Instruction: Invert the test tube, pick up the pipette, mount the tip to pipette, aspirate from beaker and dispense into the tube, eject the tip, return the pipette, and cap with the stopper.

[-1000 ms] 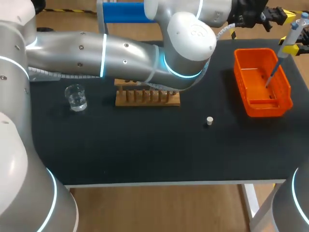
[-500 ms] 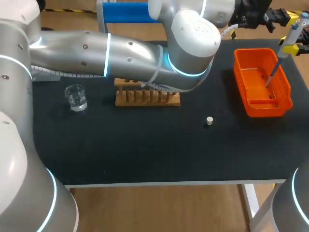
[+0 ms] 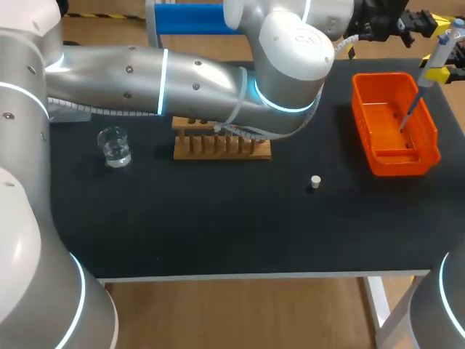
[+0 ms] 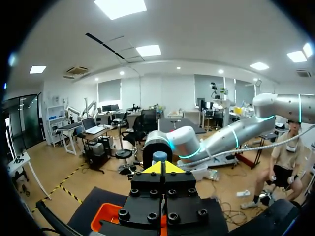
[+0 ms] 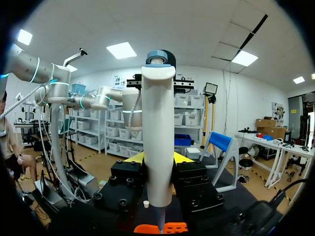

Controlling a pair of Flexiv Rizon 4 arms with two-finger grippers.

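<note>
where the right gripper (image 5: 158, 162) hangs: above the orange bin (image 3: 430, 134), fingers clamped on the pipette (image 5: 158, 142)
left gripper (image 4: 162, 168): fingertips pressed together, pipette's top just ahead
table (image 3: 218, 225): black
stopper (image 3: 315, 182): on the table, well apart from both grippers
bin: pipette's tip points into it
beaker (image 3: 114, 147): clear liquid, near the wooden rack (image 3: 221, 149)

Tabletop (image 3: 218, 233) is matt black and looks like cloth or a mat. Rack (image 3: 221, 147) is bare, unpolished wood. Beaker (image 3: 115, 147) is clear glass. Bin (image 3: 432, 142) is glossy orange plastic. Pipette (image 5: 158, 147) is smooth off-white plastic, satin finish. Stopper (image 3: 315, 182) is pale and matt. Left arm (image 3: 145, 76) has a smooth, glossy silver-grey shell.
</note>
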